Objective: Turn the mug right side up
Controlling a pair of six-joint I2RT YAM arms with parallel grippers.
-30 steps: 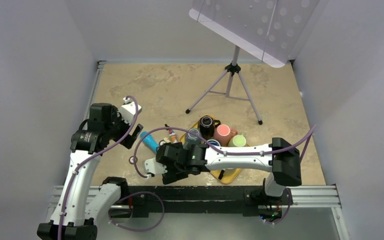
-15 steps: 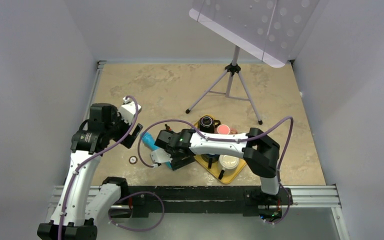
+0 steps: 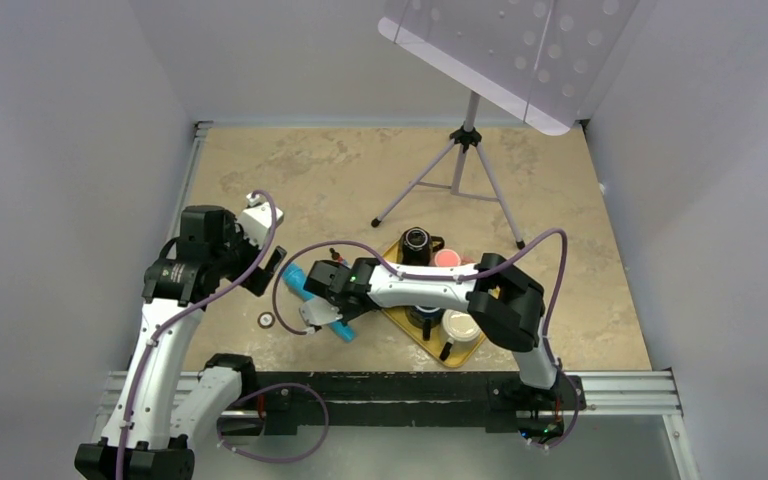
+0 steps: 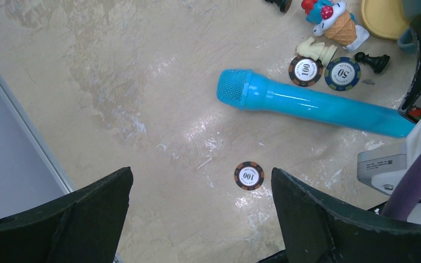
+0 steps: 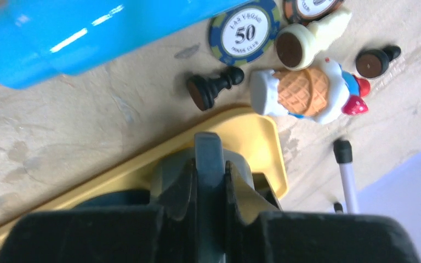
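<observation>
In the right wrist view a grey-blue mug [image 5: 167,170] stands on the yellow tray [image 5: 257,137], and its handle [image 5: 208,148] is clamped between my fingers. My right gripper [image 5: 209,175] is shut on that handle. From above, the right gripper [image 3: 365,290] sits at the tray's left corner and the arm hides the mug. Which way up the mug stands cannot be told. My left gripper [image 4: 201,174] hangs open over bare table to the left, holding nothing, with a poker chip [image 4: 249,175] below it.
A blue toy microphone [image 3: 318,300] lies just left of the tray. Poker chips, chess pieces and an ice cream toy [image 5: 307,93] are scattered beside it. The tray also carries a black mug [image 3: 417,242], a pink mug [image 3: 447,258] and a white cup [image 3: 458,325]. A tripod [image 3: 460,170] stands behind.
My right arm has swung from the tray's front to its left corner, and its jaws have closed on the mug's handle. The left arm has stayed still.
</observation>
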